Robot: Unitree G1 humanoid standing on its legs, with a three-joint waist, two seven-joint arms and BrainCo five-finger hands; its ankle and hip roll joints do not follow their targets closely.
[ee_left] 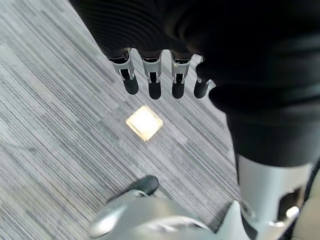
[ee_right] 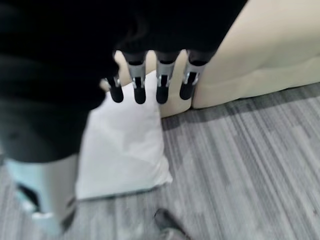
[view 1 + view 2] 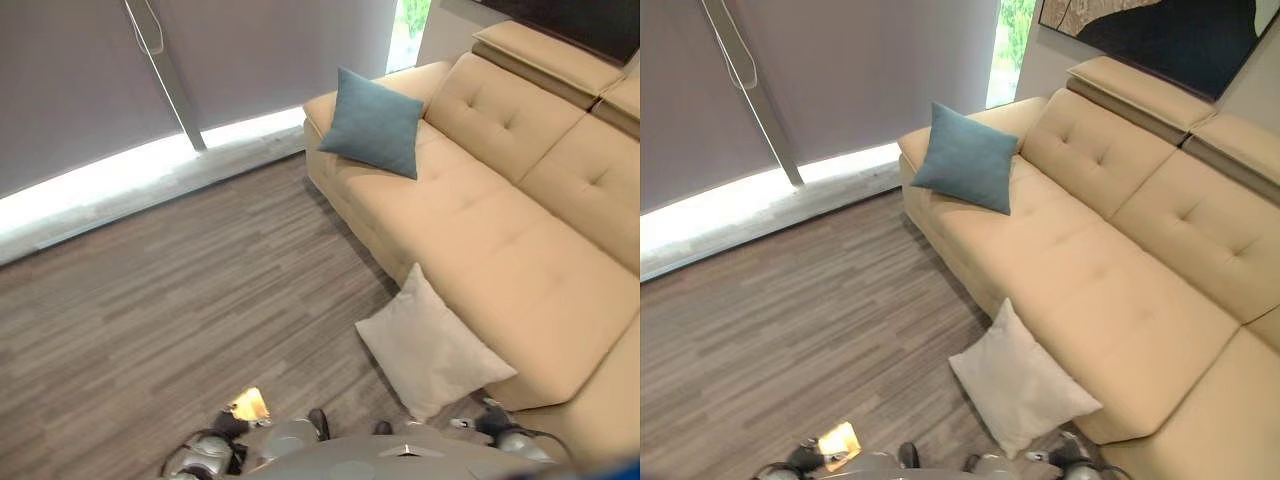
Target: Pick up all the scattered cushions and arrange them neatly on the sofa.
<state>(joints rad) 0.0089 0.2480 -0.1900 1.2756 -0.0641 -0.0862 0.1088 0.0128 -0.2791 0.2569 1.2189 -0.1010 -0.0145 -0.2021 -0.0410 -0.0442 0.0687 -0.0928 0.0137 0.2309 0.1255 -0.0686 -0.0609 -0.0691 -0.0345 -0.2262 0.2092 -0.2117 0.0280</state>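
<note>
**Two cushions: one on the floor, one on the sofa**

Your left hand (image 1: 160, 75) hangs over bare wood-grain floor (image 3: 180, 290), fingers straight and relaxed, holding nothing. A small bright square metal plate lies on the floor just past its fingertips.

Your right hand (image 2: 150, 80) also hangs with loose, empty fingers. Just beyond them is one white cushion (image 3: 430, 345), square, propped on the floor with one corner pointing up, leaning against the front of the sofa (image 3: 500, 230).

You have one beige tufted sofa. Far past both hands, at its far end, one blue cushion (image 3: 375, 122) stands tilted against the armrest, also corner-up.
</note>
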